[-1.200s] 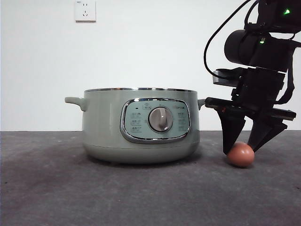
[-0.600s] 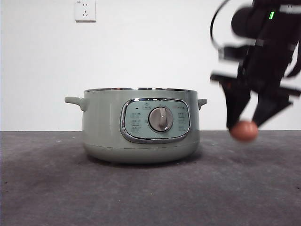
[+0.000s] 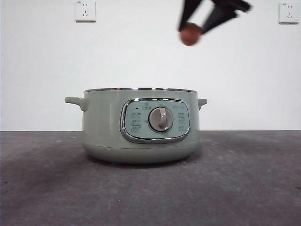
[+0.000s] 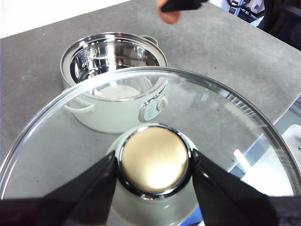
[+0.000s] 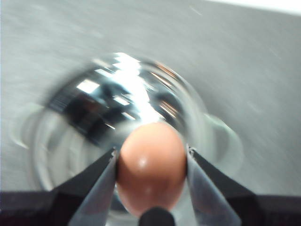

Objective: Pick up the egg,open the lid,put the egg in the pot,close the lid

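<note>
- I see the right gripper [image 3: 192, 29] at the top of the front view, right of centre, its black jaws clamped on the egg [image 3: 190, 34], one jaw on each side.
- The egg hangs in the air high above the pot [image 3: 140, 125], over the pot's right half as the front view shows it (motion blur softens its outline there).
- In my right wrist view the egg [image 5: 151, 165] fills the gap of the right gripper [image 5: 151, 162], with the pot's shiny open bowl [image 5: 124, 113] blurred behind it.
- The pot stands open on the dark grey desk [image 3: 150, 188], centre frame, its control panel [image 3: 155, 120] and silver dial [image 3: 161, 119] facing the front camera.
- The left gripper [image 4: 153, 162] holds the lid [image 4: 221, 108], jaws closed on either side of the round knob [image 4: 154, 159] at the lower centre of the left wrist view.
- Through the lid's glass I make out the pot [image 4: 114, 75] on the desk, well apart from the lid.
- Two wall sockets [image 3: 85, 10] sit in the upper corners of the front view.
</note>
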